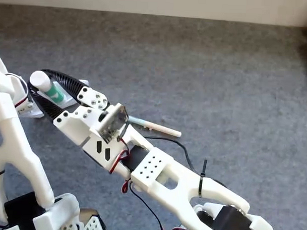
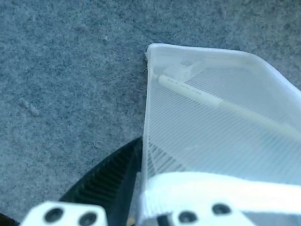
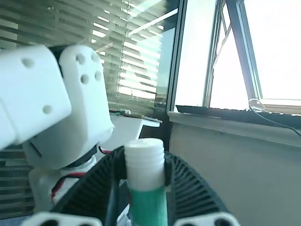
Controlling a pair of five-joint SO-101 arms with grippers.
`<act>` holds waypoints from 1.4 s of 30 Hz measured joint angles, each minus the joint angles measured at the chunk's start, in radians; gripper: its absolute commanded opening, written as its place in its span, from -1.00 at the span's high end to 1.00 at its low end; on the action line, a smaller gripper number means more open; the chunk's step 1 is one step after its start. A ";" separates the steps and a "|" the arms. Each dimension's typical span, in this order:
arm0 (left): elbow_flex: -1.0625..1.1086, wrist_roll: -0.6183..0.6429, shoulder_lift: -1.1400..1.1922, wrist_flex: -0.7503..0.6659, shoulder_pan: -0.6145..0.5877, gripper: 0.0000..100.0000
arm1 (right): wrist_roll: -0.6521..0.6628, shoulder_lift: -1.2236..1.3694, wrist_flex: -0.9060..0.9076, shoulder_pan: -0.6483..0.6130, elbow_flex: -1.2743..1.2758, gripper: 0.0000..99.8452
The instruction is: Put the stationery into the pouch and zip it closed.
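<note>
One translucent white mesh pouch (image 2: 211, 141) lies on the grey carpet (image 1: 220, 72) at the left of the high view, its far corner down on the carpet and its near, banded edge raised. Inside it shows one slim white pen (image 2: 197, 94), lying slantwise against the mesh wall. The left gripper (image 2: 142, 165) is clamped on that near edge: its black ribbed finger (image 2: 108, 183) presses against the side of the pouch, and the other finger is hidden behind the mesh.

One glue stick (image 1: 46, 86), with a white cap and a green body, sits just above the pouch (image 1: 68, 98). The right gripper (image 1: 33, 84) is closed around it. In the right wrist view both curved black fingers (image 3: 188, 188) hug the stick (image 3: 146, 188) at its ridged cap.

One more piece of stationery is out on the carpet: a cream pen with a pale blue end (image 1: 155, 126), partly under the right arm (image 1: 156, 168). The left arm (image 1: 9, 125) stands at the left edge.
</note>
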 measured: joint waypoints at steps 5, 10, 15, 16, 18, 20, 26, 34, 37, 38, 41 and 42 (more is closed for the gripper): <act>0.000 0.000 0.000 0.000 0.000 0.99 | 0.000 0.011 -0.052 0.000 0.000 0.99; 0.000 0.000 0.000 0.000 0.000 0.99 | 0.000 0.020 -0.057 0.000 0.000 0.99; 0.000 0.000 0.000 0.000 0.000 0.99 | 0.000 0.083 -0.057 0.000 0.000 0.99; 0.000 0.000 0.000 0.000 0.000 0.99 | 0.000 0.097 -0.057 0.000 0.000 0.99; 0.000 0.000 0.000 0.000 0.000 0.99 | 0.000 0.114 -0.057 0.000 0.000 0.99; 0.002 0.000 0.000 0.000 0.000 0.99 | 0.000 0.117 -0.060 0.002 0.000 0.99; 0.000 0.000 0.000 0.000 0.000 0.99 | 0.000 0.083 -0.060 0.002 0.054 0.99; 0.003 0.000 0.000 0.000 0.000 0.99 | 0.000 -0.086 0.028 0.002 0.153 0.99; 0.008 0.000 0.000 0.000 0.000 0.99 | 0.002 -0.121 0.196 0.000 0.150 0.99; 0.011 0.000 -0.002 0.000 0.002 0.99 | 0.003 -0.127 0.261 0.000 0.152 0.99; 0.009 0.000 -0.002 0.000 0.000 0.99 | 0.003 -0.126 0.351 0.005 0.155 0.99; 0.009 0.000 -0.002 0.000 0.000 0.99 | 0.003 -0.127 0.362 0.005 0.153 0.99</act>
